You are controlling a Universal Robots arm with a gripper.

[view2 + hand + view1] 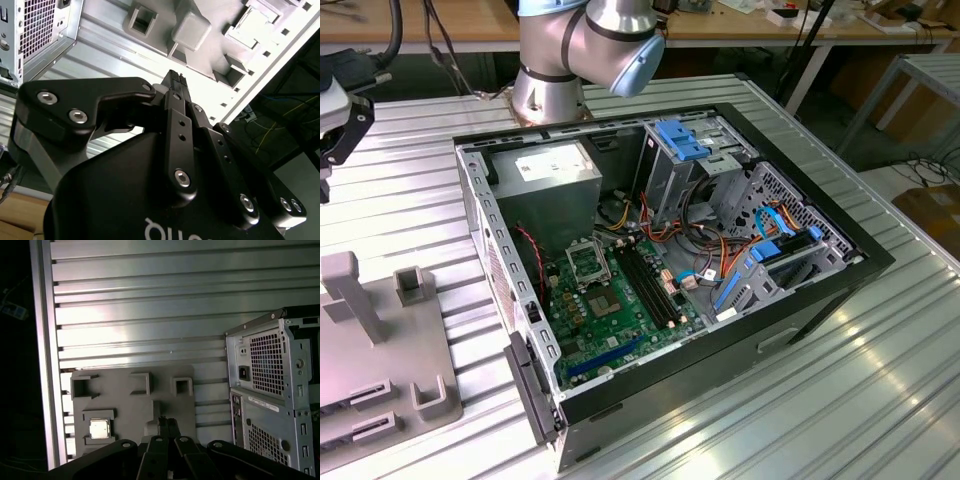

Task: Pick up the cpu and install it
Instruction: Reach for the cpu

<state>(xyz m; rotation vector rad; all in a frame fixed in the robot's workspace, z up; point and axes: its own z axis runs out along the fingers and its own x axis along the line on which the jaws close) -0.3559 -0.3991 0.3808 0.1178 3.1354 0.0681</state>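
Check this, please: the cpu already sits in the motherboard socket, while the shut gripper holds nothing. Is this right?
Not quite. In the first wrist view the cpu lies in a recess of the grey holder; the shut gripper holds nothing.

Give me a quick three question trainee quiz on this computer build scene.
1. Fill in: the black hand has its fingers ___.
2. True or false: the small square silver-grey chip already sits in the motherboard's dark square socket.
3. Where does the chip lie? A) a recess of the grey moulded tray; B) the socket; C) the hand.
Key: 1 shut; 2 false; 3 A.
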